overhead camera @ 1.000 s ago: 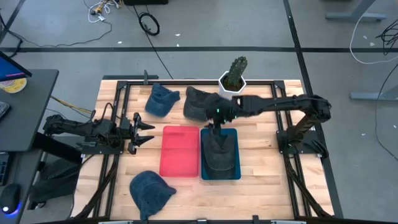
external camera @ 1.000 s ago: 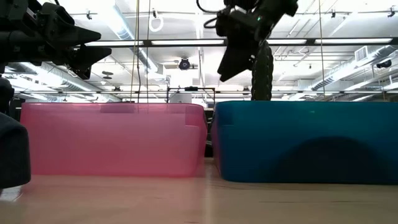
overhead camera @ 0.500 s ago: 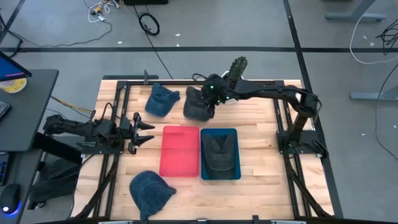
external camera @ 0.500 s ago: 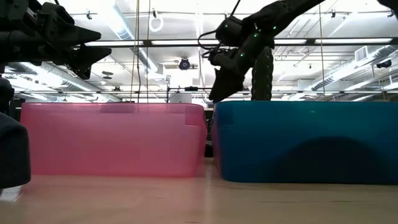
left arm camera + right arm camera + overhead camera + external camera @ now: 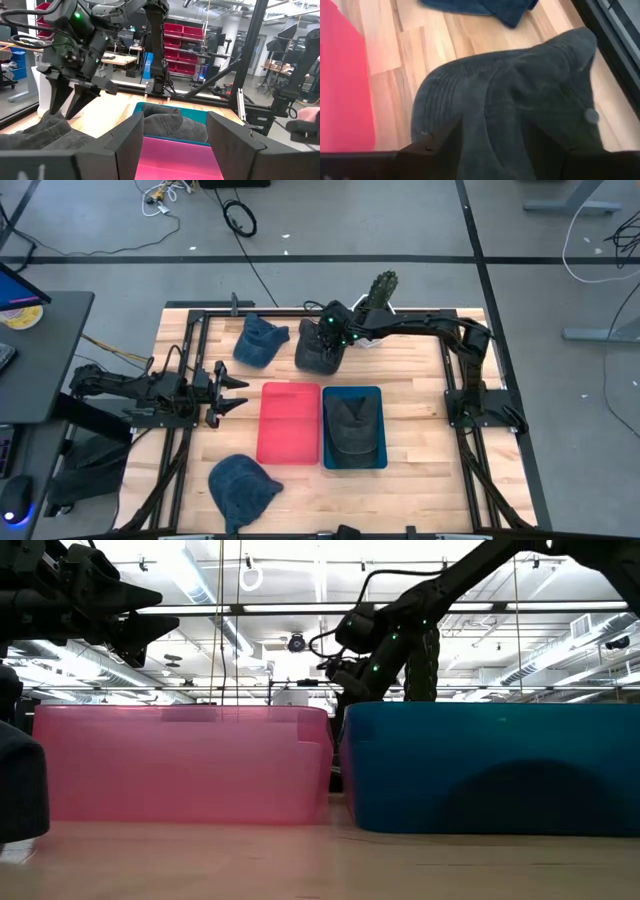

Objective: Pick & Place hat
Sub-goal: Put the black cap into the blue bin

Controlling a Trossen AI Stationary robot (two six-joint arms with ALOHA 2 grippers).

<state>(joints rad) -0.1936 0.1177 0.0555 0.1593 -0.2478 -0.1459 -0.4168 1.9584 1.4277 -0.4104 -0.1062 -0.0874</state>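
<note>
the right pincer hangs right over the dark grey hat at the far side of the tabletop, so the hat lies straight below it, very close. in the right wrist view the two fingers stand apart with the hat's cloth showing between them, and they hold nothing. from here the next move looks like a short drop down and a squeeze.

the grey hat is soft and floppy, with ribbed lines on one side and a small button on top. it looks a bit longer from the far edge toward the bins than across. it sits just behind the blue bin, beside a blue hat and near a cactus pot.

the right arm is much nearer to it. the left pincer waits well apart, by the pink bin, its fingers spread open and empty.

another dark hat already lies in the blue bin, and one more blue hat lies at the near edge.
</note>
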